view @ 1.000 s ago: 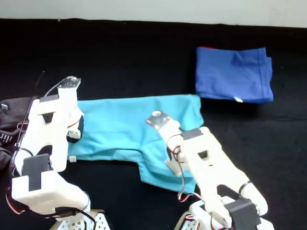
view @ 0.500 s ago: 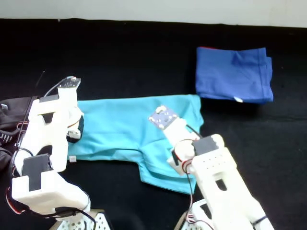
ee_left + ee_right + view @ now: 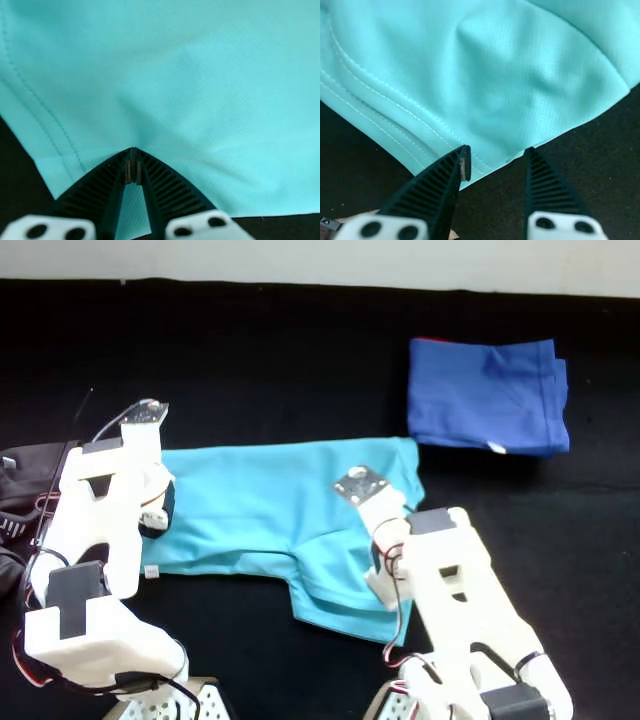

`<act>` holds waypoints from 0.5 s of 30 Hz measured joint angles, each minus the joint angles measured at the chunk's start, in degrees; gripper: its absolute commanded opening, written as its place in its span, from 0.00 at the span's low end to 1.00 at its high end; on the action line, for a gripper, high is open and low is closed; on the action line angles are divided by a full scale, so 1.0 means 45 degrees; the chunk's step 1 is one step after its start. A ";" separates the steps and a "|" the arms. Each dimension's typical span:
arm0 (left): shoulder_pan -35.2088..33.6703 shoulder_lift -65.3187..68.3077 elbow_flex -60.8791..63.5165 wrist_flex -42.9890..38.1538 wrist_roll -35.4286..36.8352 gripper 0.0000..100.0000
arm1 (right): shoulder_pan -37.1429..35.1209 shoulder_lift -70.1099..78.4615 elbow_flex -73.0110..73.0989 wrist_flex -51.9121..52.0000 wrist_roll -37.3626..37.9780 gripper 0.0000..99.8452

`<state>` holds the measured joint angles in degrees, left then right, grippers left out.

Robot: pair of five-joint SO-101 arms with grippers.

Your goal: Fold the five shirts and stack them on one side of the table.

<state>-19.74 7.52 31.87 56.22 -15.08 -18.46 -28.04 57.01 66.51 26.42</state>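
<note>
A turquoise shirt lies spread flat across the middle of the black table. My left gripper sits at the shirt's left edge, and in the left wrist view this gripper is shut on a pinch of the turquoise fabric. My right gripper hovers over the shirt's near right part. In the right wrist view that gripper is open, and the hemmed edge of the shirt lies between its fingers. A folded blue shirt rests at the back right.
A dark bundle with cables lies at the table's left edge beside the left arm. A pale wall runs behind the table's far edge. The turquoise shirt's back right corner meets the blue one.
My right arm has shifted to the right over the shirt's near right part. The left arm and both shirts have stayed put.
</note>
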 measured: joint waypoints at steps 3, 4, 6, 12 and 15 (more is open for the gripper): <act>0.0000 0.0000 0.0000 0.0000 0.0000 0.01 | 0.0078 0.0000 0.0000 0.0000 0.0000 0.04; 0.0000 0.0000 0.0000 0.0000 0.0000 0.01 | 0.0078 0.0000 0.0000 -0.0020 0.0000 0.01; 0.0000 0.0000 0.0000 0.0000 0.0000 0.01 | 0.0078 0.0000 0.0000 -0.0156 0.0000 0.01; 0.0000 0.0000 0.0000 0.0000 0.0000 0.01 | 0.0078 0.0000 0.0000 -0.0195 0.0000 0.01; 0.0000 0.0000 0.0000 0.0000 0.0000 0.01 | 0.0430 0.0000 0.0000 -0.0195 0.0000 0.01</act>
<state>-19.74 7.52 31.87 56.22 -15.08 -16.53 -28.04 57.01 65.63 26.42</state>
